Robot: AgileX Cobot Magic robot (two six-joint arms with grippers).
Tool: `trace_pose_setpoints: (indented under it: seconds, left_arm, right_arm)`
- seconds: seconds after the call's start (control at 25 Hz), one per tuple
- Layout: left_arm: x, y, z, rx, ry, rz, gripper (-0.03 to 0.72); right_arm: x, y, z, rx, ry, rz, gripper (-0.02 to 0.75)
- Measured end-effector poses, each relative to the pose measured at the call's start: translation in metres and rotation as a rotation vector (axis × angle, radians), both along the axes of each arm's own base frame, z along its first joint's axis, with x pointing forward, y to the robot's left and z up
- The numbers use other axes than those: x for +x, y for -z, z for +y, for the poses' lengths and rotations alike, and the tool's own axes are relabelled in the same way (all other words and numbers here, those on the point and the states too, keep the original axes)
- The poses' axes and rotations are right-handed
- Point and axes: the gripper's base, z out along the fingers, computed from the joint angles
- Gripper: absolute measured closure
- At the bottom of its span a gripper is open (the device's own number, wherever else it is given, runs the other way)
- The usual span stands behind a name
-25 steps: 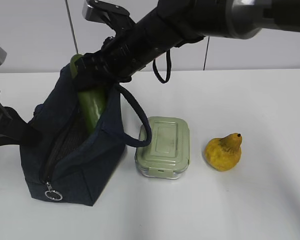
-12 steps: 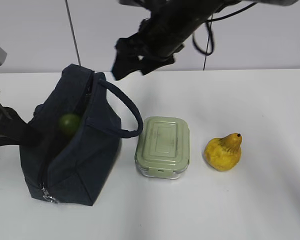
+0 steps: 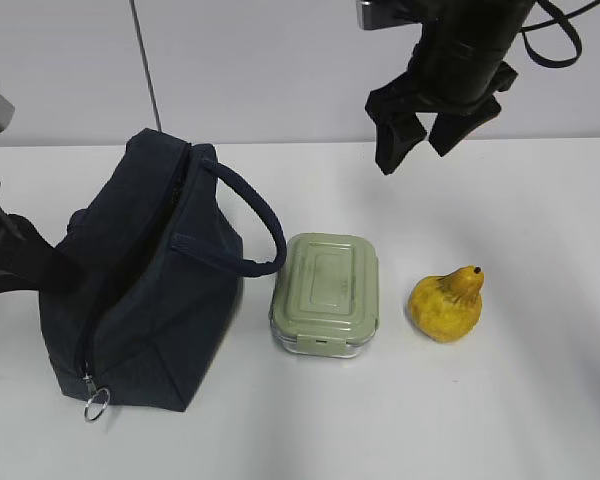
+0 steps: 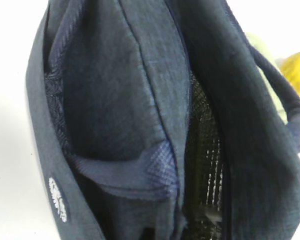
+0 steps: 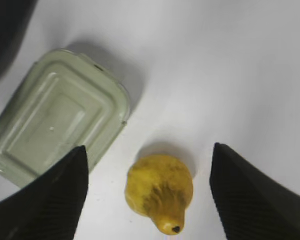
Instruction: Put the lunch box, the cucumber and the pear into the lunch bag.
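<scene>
I see my right pincer (image 3: pixel 425 135) has left the lunch bag (image 3: pixel 140 290), wide open and empty; its wrist view frames the pear (image 5: pixel 160 192) between the fingers. Left pincer is shut at the lunch bag.

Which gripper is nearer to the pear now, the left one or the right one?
Right. The right gripper hangs open above the pear. The left arm is at the lunch bag.

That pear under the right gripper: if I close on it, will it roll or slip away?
The pear is rounded with a narrow neck and lies tilted on the bare table, so it would probably rock or roll if nudged off-centre. Its skin looks smooth, so the pads could slip. The right gripper is open, still well above it, which leaves room for a centred squeeze on the wide body.
</scene>
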Motion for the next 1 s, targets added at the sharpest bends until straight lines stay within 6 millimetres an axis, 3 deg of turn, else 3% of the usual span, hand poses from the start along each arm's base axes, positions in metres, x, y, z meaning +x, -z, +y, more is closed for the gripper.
trace_pose_setpoints:
  seconds: [0.44,1.0]
  left_arm:
    - [0.0,0.0,0.0,-0.001,0.003,0.004,0.703]
    - [-0.001,0.0,0.0,0.002,0.005,0.005,0.703]
  right_arm:
    - [-0.051,0.061,-0.022,-0.125,0.008,0.212,0.154]
    - [-0.042,0.09,-0.026,-0.124,0.01,0.148,0.175]
